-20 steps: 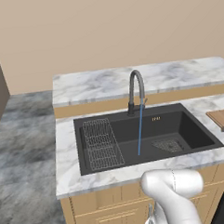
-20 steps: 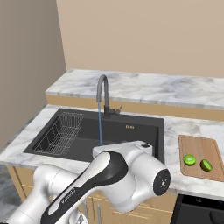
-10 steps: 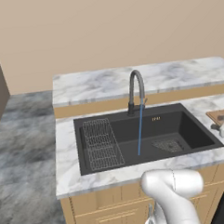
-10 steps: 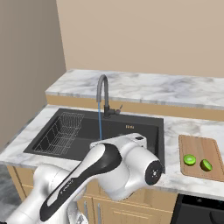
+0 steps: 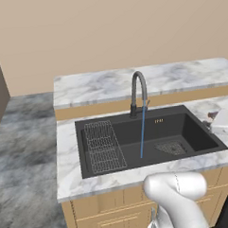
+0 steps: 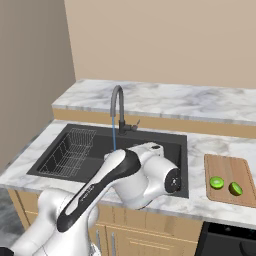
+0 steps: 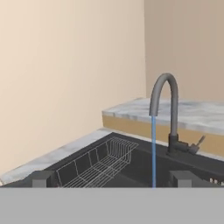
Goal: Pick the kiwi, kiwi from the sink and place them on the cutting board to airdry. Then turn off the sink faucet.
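Note:
Two lime-green kiwis (image 6: 216,182) (image 6: 235,188) lie side by side on the brown cutting board (image 6: 227,170), right of the dark sink (image 6: 170,145). The gooseneck sink faucet (image 5: 139,88) (image 6: 118,107) (image 7: 168,109) stands behind the basin (image 5: 183,126), and a blue stream of water (image 5: 143,131) (image 7: 153,148) runs from its spout. Its small side lever (image 7: 199,142) sticks out at the base. My gripper (image 7: 112,179) is open and empty, looking across the sink at the faucet. The white hand (image 5: 224,121) hovers over the sink's right rim.
A wire rack (image 5: 104,145) (image 7: 100,162) fills the sink's left part, and a mesh drain grate (image 5: 170,147) lies at its right. A raised marble ledge (image 5: 180,77) runs behind the faucet. My bulky white arm (image 6: 145,175) hides the sink's front right in the right base view.
My hand has moved back and up from over the sink's front edge toward the faucet, and the arm has swung with it. The water keeps running and the kiwis have not moved.

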{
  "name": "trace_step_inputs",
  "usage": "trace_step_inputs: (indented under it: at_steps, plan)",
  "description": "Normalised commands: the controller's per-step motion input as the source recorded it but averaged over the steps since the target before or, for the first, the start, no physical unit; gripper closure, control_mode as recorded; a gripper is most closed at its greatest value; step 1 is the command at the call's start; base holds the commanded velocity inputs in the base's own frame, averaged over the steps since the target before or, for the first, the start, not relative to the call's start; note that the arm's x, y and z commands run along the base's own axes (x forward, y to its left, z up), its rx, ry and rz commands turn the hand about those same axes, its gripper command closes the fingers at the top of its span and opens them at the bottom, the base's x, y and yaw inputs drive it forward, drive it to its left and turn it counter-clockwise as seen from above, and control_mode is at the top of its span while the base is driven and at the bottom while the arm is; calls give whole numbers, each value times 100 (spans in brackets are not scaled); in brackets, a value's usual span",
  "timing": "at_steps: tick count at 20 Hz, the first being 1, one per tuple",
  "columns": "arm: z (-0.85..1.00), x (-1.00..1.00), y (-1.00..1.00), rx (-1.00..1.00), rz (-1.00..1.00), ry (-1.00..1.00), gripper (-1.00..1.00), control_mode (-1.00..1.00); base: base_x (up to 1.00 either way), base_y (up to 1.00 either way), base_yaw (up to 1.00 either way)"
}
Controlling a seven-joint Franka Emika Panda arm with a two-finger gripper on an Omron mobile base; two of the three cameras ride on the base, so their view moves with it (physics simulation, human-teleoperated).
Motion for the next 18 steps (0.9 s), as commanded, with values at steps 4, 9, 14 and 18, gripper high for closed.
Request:
trace_step_inputs:
  at_steps: [4,9,14,18]
  plan:
    - [-16,56,3,0,6,0,-100,-100,0,0,0]
    - [-9,51,1,0,7,0,-100,-100,0,0,0]
    - [-10,42,0,0,8,0,-100,-100,0,0,0]
    - [-22,24,0,0,9,0,-100,-100,0,0,0]
